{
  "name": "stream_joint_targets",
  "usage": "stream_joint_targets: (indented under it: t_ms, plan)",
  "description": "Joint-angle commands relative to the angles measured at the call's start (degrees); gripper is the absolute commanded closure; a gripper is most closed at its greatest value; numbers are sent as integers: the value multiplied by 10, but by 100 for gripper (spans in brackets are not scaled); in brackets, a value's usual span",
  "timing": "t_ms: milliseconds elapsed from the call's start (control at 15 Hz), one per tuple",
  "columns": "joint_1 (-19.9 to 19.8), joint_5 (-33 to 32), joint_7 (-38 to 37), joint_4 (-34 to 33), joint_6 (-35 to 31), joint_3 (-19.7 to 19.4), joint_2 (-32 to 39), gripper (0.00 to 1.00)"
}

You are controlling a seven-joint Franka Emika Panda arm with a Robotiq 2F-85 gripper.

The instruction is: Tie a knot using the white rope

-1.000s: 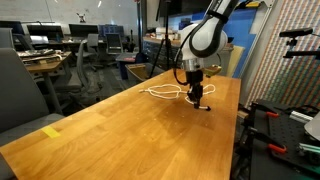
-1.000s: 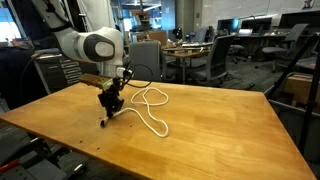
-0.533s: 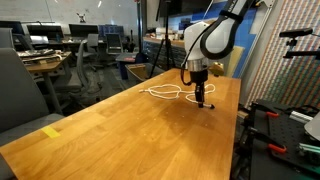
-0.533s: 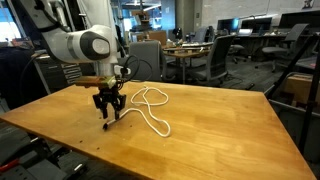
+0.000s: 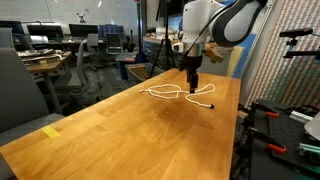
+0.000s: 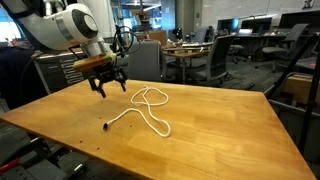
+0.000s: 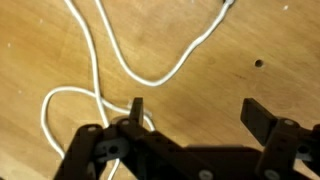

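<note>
The white rope (image 5: 168, 93) lies loose on the wooden table (image 5: 120, 130) in both exterior views, curled into a loop (image 6: 150, 97), with one strand trailing to a small black tip (image 6: 106, 127). My gripper (image 6: 105, 85) hangs open in the air above the table, up and back from that tip, holding nothing. Seen from the wrist, the rope (image 7: 152, 80) curves across the wood below the gripper (image 7: 197, 112). One strand passes under the left finger (image 7: 136, 108) without being pinched.
A yellow tag (image 5: 52, 131) lies near the table's near corner. Office chairs (image 6: 215, 60) and desks stand behind the table. Black stands and gear (image 5: 285, 125) crowd one side edge of the table.
The gripper has opened, let go of the rope's black-tipped end, and risen from the tabletop. The rope end now lies flat on the wood.
</note>
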State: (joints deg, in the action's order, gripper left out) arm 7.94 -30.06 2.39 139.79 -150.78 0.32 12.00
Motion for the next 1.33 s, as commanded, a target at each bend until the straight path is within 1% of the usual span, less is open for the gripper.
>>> stream_joint_targets:
  t_ms: [0,133,267,400,467,533,600,667,733,867,933,1067,1200,1267]
  plan:
    - [-4,-15,10,-4,-17,1,0,0]
    - [-8,-26,27,-9,-37,-1,5,0]
    - [-10,-27,34,-10,-40,-1,8,0]
    - [-14,-34,10,1,-45,-14,13,0]
    - [-20,-23,8,5,-64,-14,17,0]
    - [-21,-28,-1,5,-91,-18,25,0]
    - [-15,-58,-20,-6,-116,-31,38,0]
    - [-3,-91,-34,-25,-125,-44,54,0]
    - [2,-109,-36,-39,-132,-49,66,0]
    - [19,-157,-52,-85,-139,-61,96,0]
    - [29,-174,-59,-116,-132,-65,114,0]
    - [38,-175,-60,-162,-119,-57,148,0]
    - [25,-132,-28,-192,-116,-27,183,0]
    - [25,-131,-28,-207,-113,-24,199,0]
